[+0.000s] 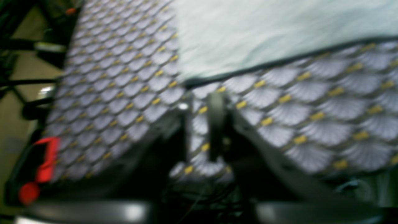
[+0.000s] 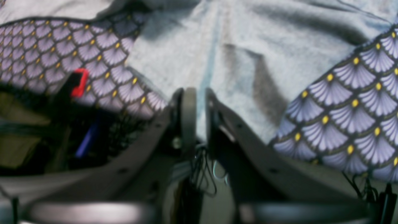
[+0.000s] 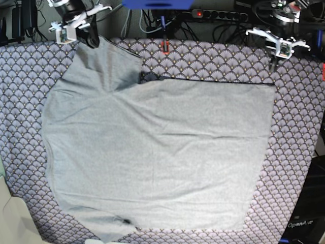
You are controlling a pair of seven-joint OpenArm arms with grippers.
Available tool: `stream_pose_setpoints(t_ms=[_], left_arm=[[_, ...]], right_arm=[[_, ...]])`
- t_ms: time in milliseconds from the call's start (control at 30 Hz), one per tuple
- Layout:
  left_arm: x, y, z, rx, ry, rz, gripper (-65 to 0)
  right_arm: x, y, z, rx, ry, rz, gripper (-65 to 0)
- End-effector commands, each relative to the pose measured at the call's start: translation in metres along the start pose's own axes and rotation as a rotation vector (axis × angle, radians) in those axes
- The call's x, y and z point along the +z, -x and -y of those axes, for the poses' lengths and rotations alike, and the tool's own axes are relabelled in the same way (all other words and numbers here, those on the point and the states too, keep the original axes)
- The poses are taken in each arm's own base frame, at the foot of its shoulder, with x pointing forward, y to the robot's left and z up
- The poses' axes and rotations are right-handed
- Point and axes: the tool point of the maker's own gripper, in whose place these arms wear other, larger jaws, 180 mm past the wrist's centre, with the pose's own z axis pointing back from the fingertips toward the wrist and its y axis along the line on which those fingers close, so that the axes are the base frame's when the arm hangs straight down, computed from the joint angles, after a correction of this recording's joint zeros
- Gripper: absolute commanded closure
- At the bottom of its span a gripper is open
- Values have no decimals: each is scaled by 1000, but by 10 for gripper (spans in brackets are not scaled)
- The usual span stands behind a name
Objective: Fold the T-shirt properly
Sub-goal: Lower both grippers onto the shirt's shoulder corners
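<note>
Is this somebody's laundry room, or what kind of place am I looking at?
Probably a robotics lab bench, not a laundry room. A grey T-shirt lies on a scallop-patterned cloth, two robot arms stand at the far edge, and a power strip with tangled cables sits behind.

The table is covered by a purple-grey scallop-patterned cloth (image 3: 299, 152) with small yellow dots – it shows on every side of the one thing lying on it. That thing is the T-shirt (image 3: 162, 152), light grey, spread mostly flat. One corner reaches up to the right gripper (image 2: 199, 93); the straight far edge ends just short of the left gripper (image 3: 277, 63) – bare patterned cloth lies under that one
</note>
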Motion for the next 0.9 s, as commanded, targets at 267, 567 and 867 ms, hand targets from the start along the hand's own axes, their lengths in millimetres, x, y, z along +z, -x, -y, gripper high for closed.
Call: stream_pose_setpoints(t_ms=[267,567,867], left_arm=[[-8,-22,-2,-12,9,78,-336],[-22,-36,-6,-20,-6,125,-337],[-41,-17,-12,43,-91,85,-338]], right_arm=[[-1,-21,-13,7,-56,63,-248],[-6,-24,-12,16,-58,62,-305],[-12,-23,-8,41,-64,23,-303]])
